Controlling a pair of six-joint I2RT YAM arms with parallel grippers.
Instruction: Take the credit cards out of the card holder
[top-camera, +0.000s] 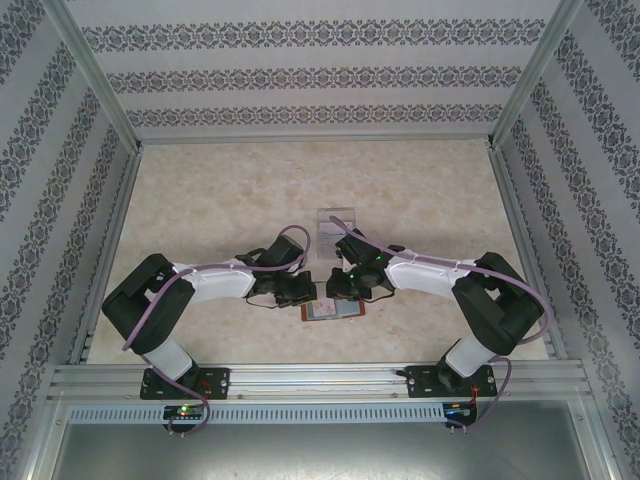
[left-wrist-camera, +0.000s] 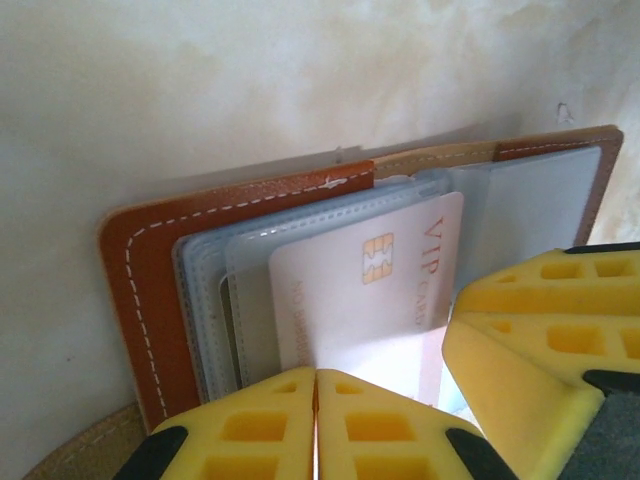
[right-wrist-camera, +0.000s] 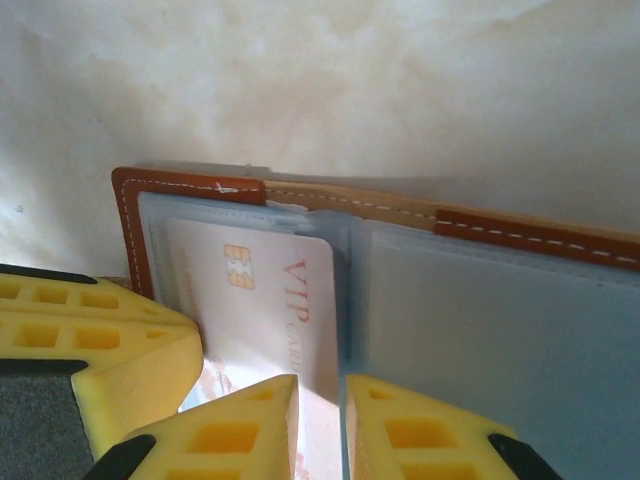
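A robot-lab test cell, shown by a silver aluminium extrusion frame (top-camera: 100, 130) boxing a beige marbled counter (top-camera: 300, 190), grey-patterned wallpaper panels (top-camera: 320, 75) across top and sides, and black-and-white robot arms at lower left (top-camera: 215, 285) and lower right (top-camera: 430, 272).

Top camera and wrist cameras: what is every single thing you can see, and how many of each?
table: one, pale marbled beige, under everything
walls: three, white with grey patterned stripes, around the table
clear stand: one, see-through, just behind the grippers
card holder: one, reddish-brown leather with white stitching, lying open between the grippers
sleeves: several, grey-blue, inside the card holder
card: one clearly seen, pale with a gold chip and the word VIP, tucked in a sleeve
arms: two, white and black, reaching in from the near edge
left gripper: one, yellow, closed, over the card
right gripper: one, yellow, nearly closed, at a sleeve edge
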